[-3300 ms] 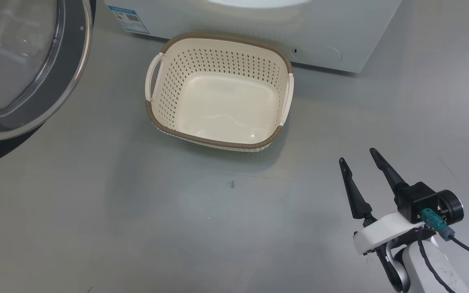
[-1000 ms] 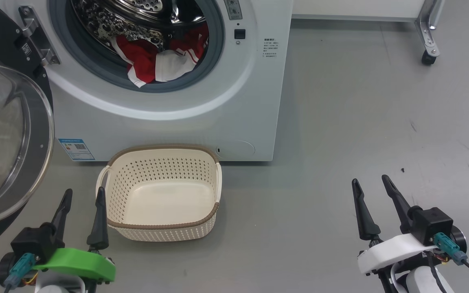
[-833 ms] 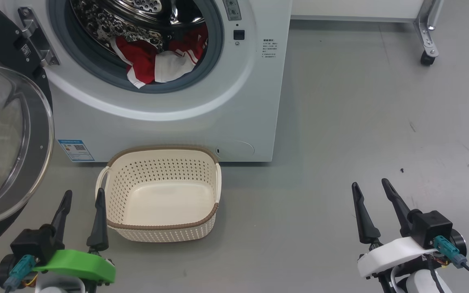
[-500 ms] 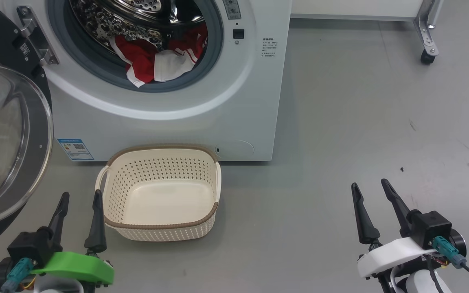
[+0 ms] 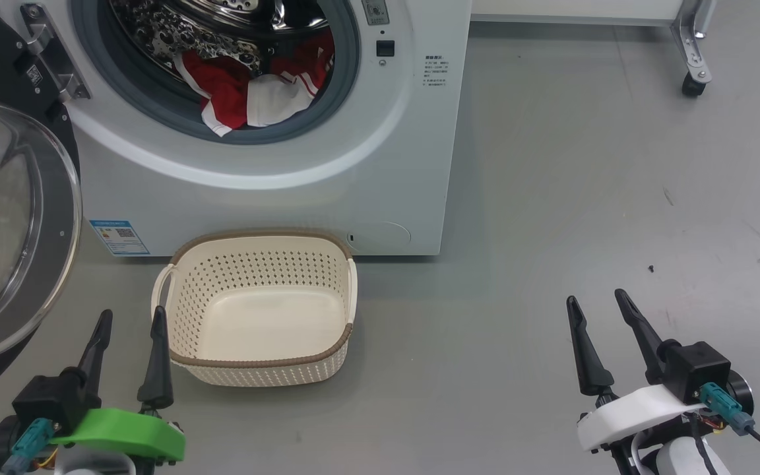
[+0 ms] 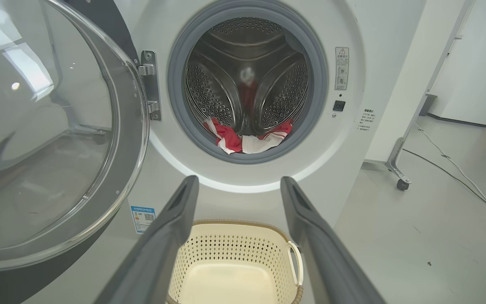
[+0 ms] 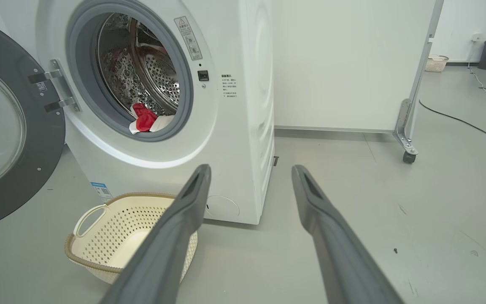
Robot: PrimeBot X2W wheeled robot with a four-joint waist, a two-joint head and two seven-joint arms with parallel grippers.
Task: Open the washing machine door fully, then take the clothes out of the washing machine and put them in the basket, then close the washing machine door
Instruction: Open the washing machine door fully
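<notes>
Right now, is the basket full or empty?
Empty. The basket has nothing in it, its bare cream floor shows, and the clothes lie inside the drum of the washing machine.

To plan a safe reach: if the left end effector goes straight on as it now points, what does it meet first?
Probably the white front of the washing machine, just below the drum opening, passing above the basket; depth is unclear.

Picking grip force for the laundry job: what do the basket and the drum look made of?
The basket looks like moulded plastic, matte cream, with punched holes and a brown woven-look rim. The drum seems stainless steel: glossy, mirror glints, perforations.
</notes>
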